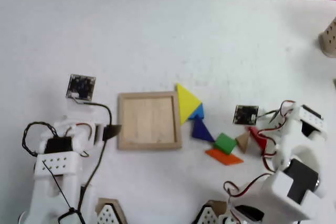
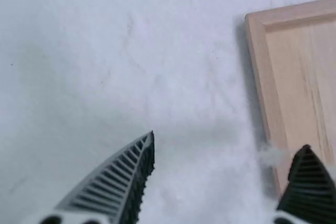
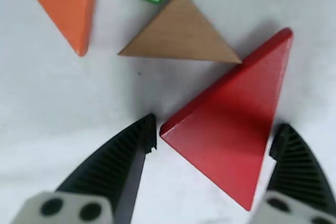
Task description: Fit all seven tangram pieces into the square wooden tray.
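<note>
The square wooden tray [image 1: 149, 120] lies empty near the table's middle. To its right are a yellow triangle [image 1: 187, 100], a light blue piece [image 1: 197, 112], a dark blue triangle [image 1: 201, 129], a green square [image 1: 225, 142], an orange piece [image 1: 224, 156], a tan triangle [image 1: 243, 140] and a red triangle [image 1: 258, 139]. My right gripper [image 3: 216, 129] is open, its fingers on either side of the red triangle [image 3: 231, 135], which lies flat beside the tan triangle [image 3: 181, 35]. My left gripper [image 2: 228, 148] is open and holds nothing, at the tray's [image 2: 262, 77] left rim.
A tan perforated object [image 1: 329, 38] stands at the right edge. Two tan-and-white stands [image 1: 107, 213] [image 1: 212, 213] sit at the front edge. Cables [image 1: 100, 145] trail from the left arm beside the tray. Bare white table stretches behind the tray.
</note>
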Robot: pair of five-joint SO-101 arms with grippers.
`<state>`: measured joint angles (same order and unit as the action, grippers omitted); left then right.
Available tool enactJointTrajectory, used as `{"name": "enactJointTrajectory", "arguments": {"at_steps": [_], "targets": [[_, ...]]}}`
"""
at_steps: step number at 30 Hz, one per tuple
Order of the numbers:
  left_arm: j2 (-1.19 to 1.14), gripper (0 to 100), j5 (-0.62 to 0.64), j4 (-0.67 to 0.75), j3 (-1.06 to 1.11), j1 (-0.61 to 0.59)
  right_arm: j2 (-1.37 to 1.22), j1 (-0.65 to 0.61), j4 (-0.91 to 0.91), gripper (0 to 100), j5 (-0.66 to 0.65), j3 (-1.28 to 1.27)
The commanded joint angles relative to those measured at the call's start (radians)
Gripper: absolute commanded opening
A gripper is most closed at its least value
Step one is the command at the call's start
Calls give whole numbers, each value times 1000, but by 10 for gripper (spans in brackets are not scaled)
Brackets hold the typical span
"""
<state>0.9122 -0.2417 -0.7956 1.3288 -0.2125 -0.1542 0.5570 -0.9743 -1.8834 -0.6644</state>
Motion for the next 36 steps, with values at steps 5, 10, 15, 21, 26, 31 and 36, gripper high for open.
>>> {"name": "enactJointTrajectory", "arguments": {"at_steps": [5,10,15,21,26,31,36], "targets": [[5,390,-9,0,-12,13,-12,15,237,354,15,-84],[5,390,-9,0,-12,13,-15,7,291,263,133,-81],[5,390,-9,0,-12,13,-7,7,298,79,183,-81],[5,389,-9,0,-12,13,-7,7,300,28,186,-81],[5,389,-9,0,-12,13,-5,7,300,26,186,-81],[5,389,-9,0,-12,13,4,7,292,29,186,-81],[5,389,-9,0,-12,13,185,13,96,148,198,-81]]}}
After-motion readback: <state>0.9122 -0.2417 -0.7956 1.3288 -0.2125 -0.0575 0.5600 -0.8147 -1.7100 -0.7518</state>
